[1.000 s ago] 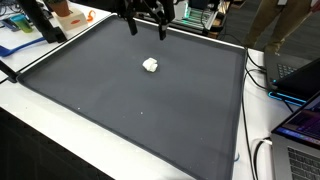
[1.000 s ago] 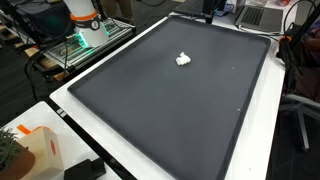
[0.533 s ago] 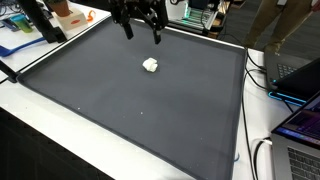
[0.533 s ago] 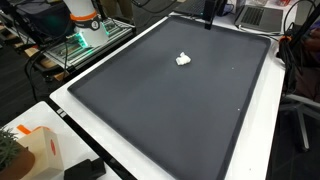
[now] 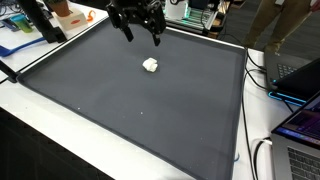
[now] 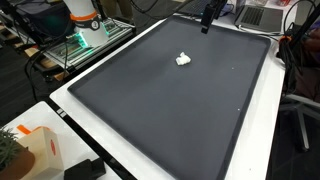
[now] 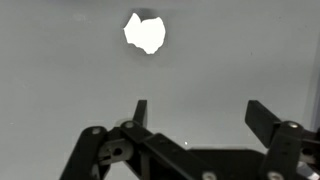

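mat: dark mat covers the tabletop in both exterior views, same place as a second ago.
lump: small white crumpled lump lies on the far half of the mat and has not moved. In the wrist view it sits ahead of the fingers, off-centre toward one finger.
gripper: gripper hangs over the mat, short of the lump and clear of it.
jaws: spread wide, nothing between them; the wrist view shows bare mat in the gap.
change: over the last second the gripper shifted sideways over the mat and dropped slightly, with barely any shift in the last half.
poor view: in an exterior view the gripper is small and cropped, probably a bit further into frame than before.
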`<state>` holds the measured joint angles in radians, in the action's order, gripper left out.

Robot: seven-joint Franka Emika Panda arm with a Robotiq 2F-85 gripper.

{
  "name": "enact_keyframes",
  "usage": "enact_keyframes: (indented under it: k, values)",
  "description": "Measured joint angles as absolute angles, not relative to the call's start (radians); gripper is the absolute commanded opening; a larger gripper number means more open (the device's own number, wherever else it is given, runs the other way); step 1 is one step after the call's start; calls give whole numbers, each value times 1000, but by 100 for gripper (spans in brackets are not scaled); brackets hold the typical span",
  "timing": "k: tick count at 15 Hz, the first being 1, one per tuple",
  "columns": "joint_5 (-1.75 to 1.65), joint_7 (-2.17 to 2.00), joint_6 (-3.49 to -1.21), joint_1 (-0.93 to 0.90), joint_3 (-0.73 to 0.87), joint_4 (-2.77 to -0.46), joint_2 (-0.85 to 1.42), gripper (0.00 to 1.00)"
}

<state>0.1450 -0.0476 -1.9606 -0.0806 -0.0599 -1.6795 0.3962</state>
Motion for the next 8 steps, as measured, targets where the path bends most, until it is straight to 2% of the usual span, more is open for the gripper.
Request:
enact_keyframes:
  k: [8]
  values:
    - [145, -45, -1907, -79, -57, -1623, 436, 100]
